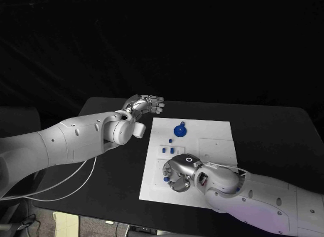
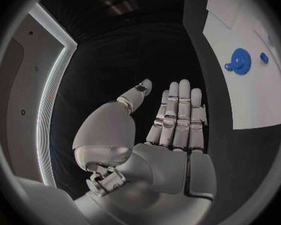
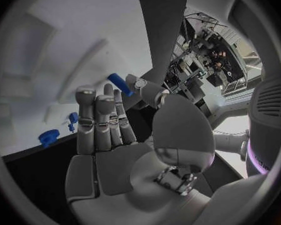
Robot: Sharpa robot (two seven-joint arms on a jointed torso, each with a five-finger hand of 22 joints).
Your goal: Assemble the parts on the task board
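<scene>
Your task board lies in the middle of the black counter. Your right hand sits over the board's near left part, pinching a small blue part between thumb and fingertip. Your left hand hovers off the board's far left corner, fingers straight and empty. A round blue part rests on the board's far left area.

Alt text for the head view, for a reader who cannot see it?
Right hand rests over the near end of the white task board, among small blue parts. Left hand hovers off the board's far left corner, near a round blue part.
</scene>
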